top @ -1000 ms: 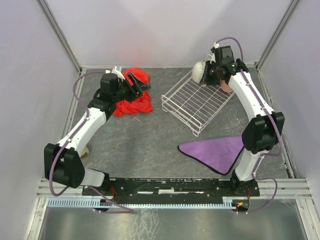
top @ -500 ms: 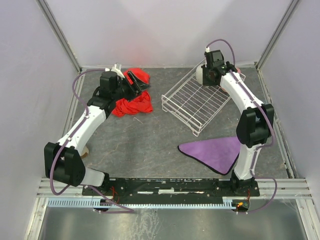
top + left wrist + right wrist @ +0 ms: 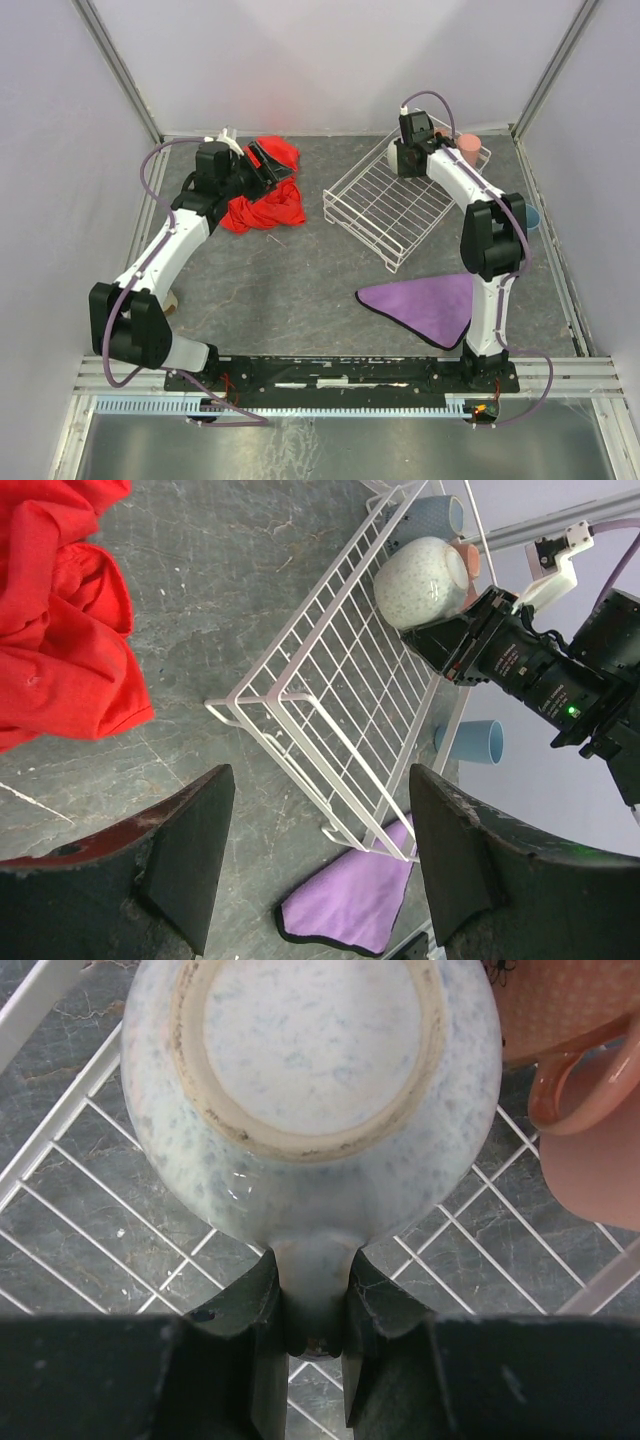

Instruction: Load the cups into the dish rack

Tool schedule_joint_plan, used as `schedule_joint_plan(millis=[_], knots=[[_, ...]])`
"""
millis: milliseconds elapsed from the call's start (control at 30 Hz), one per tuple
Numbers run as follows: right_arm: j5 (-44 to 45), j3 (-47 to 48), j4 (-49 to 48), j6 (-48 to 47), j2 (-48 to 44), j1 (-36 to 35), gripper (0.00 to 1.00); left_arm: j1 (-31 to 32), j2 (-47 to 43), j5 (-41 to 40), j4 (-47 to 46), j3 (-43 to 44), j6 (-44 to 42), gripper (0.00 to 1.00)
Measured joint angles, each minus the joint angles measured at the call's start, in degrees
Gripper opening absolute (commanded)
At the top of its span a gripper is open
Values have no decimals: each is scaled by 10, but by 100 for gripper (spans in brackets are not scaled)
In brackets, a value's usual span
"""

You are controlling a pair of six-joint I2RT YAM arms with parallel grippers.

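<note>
Top view: my right arm reaches to the far corner of the white dish rack (image 3: 385,205), and a salmon-pink cup (image 3: 467,150) sits in that corner.

Left wrist view: my left jaws stand wide, holding nothing. Across the grey table (image 3: 200,540), my right jaws pinch the handle of the cream speckled mug (image 3: 420,580) over the rack's far end.

Right wrist view: the mug's (image 3: 310,1080) round base faces the camera, its mouth turned away toward the wires.
</note>
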State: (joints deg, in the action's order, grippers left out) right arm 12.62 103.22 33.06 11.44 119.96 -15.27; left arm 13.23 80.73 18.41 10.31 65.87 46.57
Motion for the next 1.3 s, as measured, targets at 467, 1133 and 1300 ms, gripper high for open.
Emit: schedule_joint_plan(millis=[467,1133,1300], knots=[[-7,-1,-52,0,31,0,1,-13,22,0,6,12,-19,76],[-3,-66,-126,-2,35,-19,61,-16,31,0,6,17,-21,76],[-1,-78,-129,-2,23,-19,62,-16,31,0,6,17,-22,76]])
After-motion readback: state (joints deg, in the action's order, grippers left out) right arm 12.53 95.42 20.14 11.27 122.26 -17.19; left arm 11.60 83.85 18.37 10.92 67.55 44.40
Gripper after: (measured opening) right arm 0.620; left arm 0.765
